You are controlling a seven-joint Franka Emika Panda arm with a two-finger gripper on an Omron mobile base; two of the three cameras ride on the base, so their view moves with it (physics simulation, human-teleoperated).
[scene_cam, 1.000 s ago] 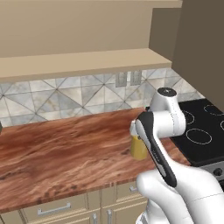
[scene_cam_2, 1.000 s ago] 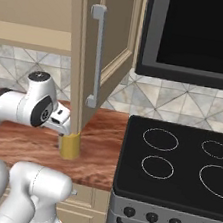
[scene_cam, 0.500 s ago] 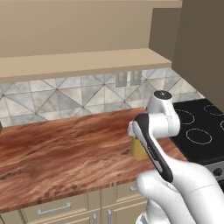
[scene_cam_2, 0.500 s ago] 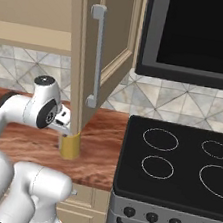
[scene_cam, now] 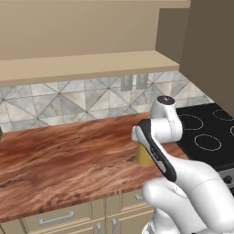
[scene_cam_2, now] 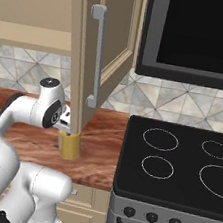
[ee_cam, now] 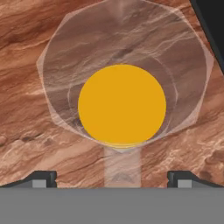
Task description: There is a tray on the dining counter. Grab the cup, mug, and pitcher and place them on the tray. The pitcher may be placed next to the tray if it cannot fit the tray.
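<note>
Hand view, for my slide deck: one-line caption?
Open gripper poised directly above the pitcher of orange liquid on the wood counter.

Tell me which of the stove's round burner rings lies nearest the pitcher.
On the stove, the front-left ring is nearest the pitcher: it sits at the cooktop's near left corner, on the wooden counter's side, while the others lie farther back or right.

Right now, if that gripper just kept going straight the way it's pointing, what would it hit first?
Probably the pitcher: the open gripper points straight down over its handle, so the gripper would likely meet that first. How far above it hangs is unclear.
</note>
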